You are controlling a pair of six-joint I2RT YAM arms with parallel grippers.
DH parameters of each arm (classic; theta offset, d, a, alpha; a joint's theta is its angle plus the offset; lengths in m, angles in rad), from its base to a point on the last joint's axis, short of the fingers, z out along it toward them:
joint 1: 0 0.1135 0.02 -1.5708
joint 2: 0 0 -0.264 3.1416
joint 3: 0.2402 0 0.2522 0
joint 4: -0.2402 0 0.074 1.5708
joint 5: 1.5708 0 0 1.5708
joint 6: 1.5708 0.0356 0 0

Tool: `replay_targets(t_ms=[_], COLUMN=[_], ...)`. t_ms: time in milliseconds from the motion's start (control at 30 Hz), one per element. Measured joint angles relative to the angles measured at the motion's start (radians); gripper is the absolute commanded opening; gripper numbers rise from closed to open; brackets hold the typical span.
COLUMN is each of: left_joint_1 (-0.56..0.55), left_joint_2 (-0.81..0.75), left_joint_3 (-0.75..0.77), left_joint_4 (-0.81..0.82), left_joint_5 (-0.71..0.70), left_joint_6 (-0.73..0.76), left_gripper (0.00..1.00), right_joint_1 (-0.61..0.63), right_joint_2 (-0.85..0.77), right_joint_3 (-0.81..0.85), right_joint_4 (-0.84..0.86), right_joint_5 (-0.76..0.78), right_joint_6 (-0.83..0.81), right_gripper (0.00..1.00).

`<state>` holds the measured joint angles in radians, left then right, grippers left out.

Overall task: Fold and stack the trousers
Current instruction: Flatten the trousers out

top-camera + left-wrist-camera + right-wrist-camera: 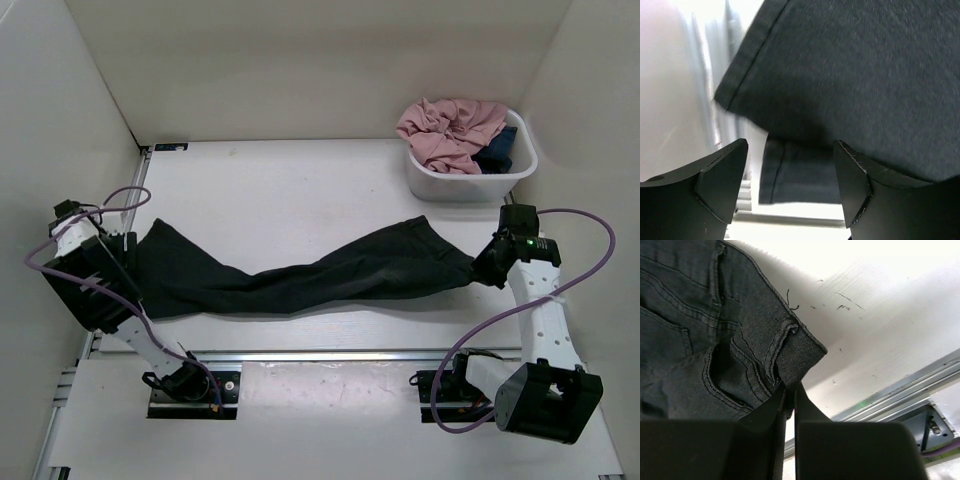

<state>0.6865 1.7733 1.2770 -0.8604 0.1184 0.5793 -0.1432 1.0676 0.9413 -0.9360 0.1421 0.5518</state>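
Observation:
The black trousers (300, 275) lie stretched across the table from left to right. Their leg hems are at the left by my left gripper (130, 262), the waist at the right by my right gripper (480, 268). In the left wrist view the left gripper (790, 175) is open, with the hems (790, 170) lying just beyond its fingertips and nothing between the jaws. In the right wrist view the right gripper (790, 390) is shut on the waistband corner (790, 347) beside a belt loop.
A white tub (470, 180) at the back right holds a pink garment (450, 128) and a small dark blue garment (498, 150). White walls enclose the table on three sides. A metal rail (320, 353) runs along the near edge.

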Motion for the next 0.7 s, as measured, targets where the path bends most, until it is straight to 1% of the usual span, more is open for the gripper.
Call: replay_targets(t_ms=[67, 100, 167, 267, 333, 367, 433, 467, 500, 600, 700], left_joint_1=[0.0, 0.0, 0.0, 0.001, 0.005, 0.006, 0.006, 0.008, 0.012, 0.021, 0.04], left_joint_2=[0.053, 0.077, 0.107, 0.111, 0.098, 0.087, 0.06, 0.045, 0.032, -0.008, -0.039], left_joint_3=[0.02, 0.022, 0.022, 0.022, 0.017, 0.01, -0.005, -0.01, -0.015, -0.028, -0.047], left_joint_4=[-0.003, -0.006, -0.034, -0.055, -0.06, -0.06, -0.072, -0.078, -0.082, -0.094, -0.1], left_joint_5=[0.022, 0.037, 0.064, 0.068, 0.067, 0.063, 0.053, 0.048, 0.042, 0.024, 0.018], left_joint_6=[-0.007, -0.008, -0.004, 0.004, 0.016, 0.023, 0.039, 0.046, 0.055, 0.072, 0.079], left_gripper=[0.79, 0.75, 0.71, 0.63, 0.51, 0.39, 0.41, 0.47, 0.61, 0.69, 0.69], right_joint_1=[0.0, 0.0, 0.0, -0.001, -0.001, -0.001, -0.001, -0.001, -0.001, -0.001, -0.001], right_joint_2=[-0.002, -0.002, -0.002, -0.002, -0.002, -0.002, -0.002, -0.002, -0.002, -0.004, -0.01], right_joint_3=[-0.003, -0.003, -0.003, -0.003, -0.003, -0.003, -0.003, -0.003, -0.003, -0.003, -0.003], right_joint_4=[-0.002, -0.002, -0.002, -0.002, -0.002, -0.002, -0.002, -0.002, -0.002, -0.003, -0.003], right_joint_5=[0.009, 0.011, 0.014, 0.024, 0.03, 0.032, 0.035, 0.036, 0.038, 0.039, 0.039], right_joint_6=[-0.01, -0.012, -0.014, -0.019, -0.022, -0.023, -0.025, -0.026, -0.027, -0.029, -0.029], right_gripper=[0.0, 0.0, 0.0, 0.0, 0.0, 0.0, 0.0, 0.0, 0.0, 0.0, 0.0])
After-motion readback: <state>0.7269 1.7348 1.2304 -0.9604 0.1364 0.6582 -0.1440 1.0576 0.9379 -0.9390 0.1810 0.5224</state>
